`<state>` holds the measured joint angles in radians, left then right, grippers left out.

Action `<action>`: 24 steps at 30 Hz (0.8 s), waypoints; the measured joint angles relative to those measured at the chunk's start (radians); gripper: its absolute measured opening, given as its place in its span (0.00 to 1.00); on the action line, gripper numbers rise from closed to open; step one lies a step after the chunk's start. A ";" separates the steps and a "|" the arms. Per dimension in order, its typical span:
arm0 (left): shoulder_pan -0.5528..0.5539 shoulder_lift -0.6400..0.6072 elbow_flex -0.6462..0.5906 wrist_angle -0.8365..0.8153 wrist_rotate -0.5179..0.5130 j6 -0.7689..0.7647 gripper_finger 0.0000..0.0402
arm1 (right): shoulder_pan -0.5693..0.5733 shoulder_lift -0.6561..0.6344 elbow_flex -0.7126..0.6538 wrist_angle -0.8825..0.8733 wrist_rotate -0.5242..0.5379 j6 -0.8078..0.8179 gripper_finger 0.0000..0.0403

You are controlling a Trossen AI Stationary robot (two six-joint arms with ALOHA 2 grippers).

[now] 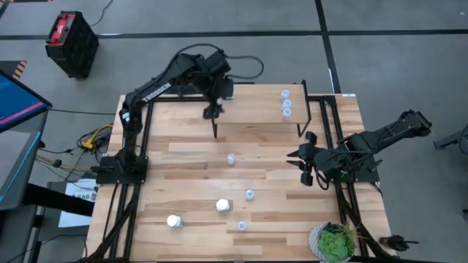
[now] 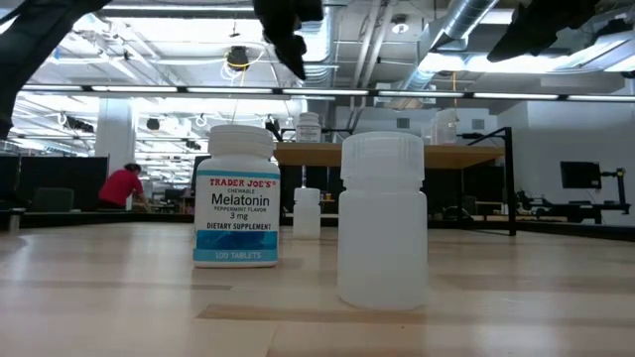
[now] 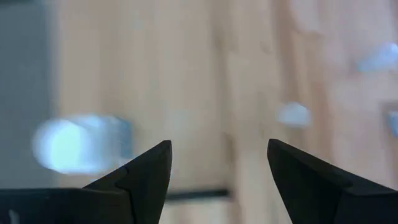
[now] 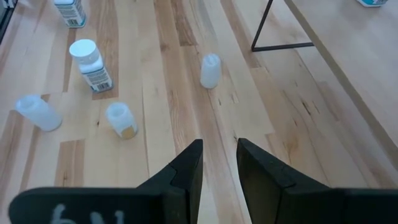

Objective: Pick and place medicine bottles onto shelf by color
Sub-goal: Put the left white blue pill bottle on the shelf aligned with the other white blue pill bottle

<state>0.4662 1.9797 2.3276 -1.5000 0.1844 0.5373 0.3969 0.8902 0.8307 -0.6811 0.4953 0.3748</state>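
From above, my left claw [image 1: 213, 111] hangs over the shelf's [image 1: 256, 109] left end, with three pale bottles [image 1: 286, 103] far along at the other end. My wrist view adds that its fingers [image 3: 146, 174] gape wide and hold nothing. My right claw [image 1: 306, 169] waits partly open, empty, loose bottles [image 4: 210, 70] on the table [image 1: 190, 157] ahead.

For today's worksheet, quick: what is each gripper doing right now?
Left gripper: open, holding nothing, above the shelf's left end.
Right gripper: partly open, empty, over the table's right side.
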 joint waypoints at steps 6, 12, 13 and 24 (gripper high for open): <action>-0.031 -0.001 -0.027 -0.069 0.017 -0.075 0.62 | 0.000 0.000 0.000 -0.001 0.000 0.000 0.30; -0.058 0.004 -0.027 -0.070 0.013 -0.118 0.62 | 0.000 0.000 0.000 -0.011 0.000 0.001 0.30; -0.063 0.004 -0.027 -0.070 0.013 -0.128 0.62 | 0.000 0.000 0.000 -0.010 0.000 -0.005 0.30; -0.160 0.002 -0.027 -0.071 -0.066 -0.302 0.62 | -0.020 0.000 -0.001 0.165 -0.014 -0.257 0.30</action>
<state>0.3061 1.9816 2.3009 -1.5707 0.1185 0.2356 0.3770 0.8902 0.8299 -0.5159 0.4810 0.1179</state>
